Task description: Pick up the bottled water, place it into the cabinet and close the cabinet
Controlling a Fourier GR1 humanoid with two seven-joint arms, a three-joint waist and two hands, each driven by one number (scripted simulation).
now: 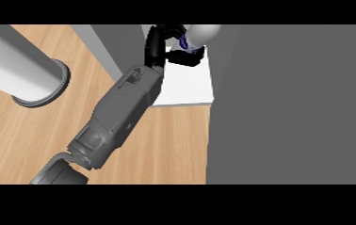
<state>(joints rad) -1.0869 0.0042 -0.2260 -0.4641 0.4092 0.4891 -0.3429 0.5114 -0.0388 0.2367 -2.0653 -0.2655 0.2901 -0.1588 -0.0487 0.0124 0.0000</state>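
The bottled water [202, 32], white with a blue label, shows at the top middle of the head view, above the white floor [185, 85] of the cabinet. My left hand [157, 43] is shut on it, fingers curled over its far side and thumb [185, 58] pressed on the near side. Most of the bottle is hidden by the hand and the picture's top edge. My grey left forearm [122, 111] runs up from the lower left to the cabinet's opening. A broad grey cabinet panel [285, 106] fills the right side; I cannot tell whether it is the door. My right hand does not show.
A large pale grey cylinder with a flared base stands on the wooden counter [173, 144] at the left. A grey cabinet wall [115, 43] stands just left of the white floor. Bare wood lies between the forearm and the grey panel.
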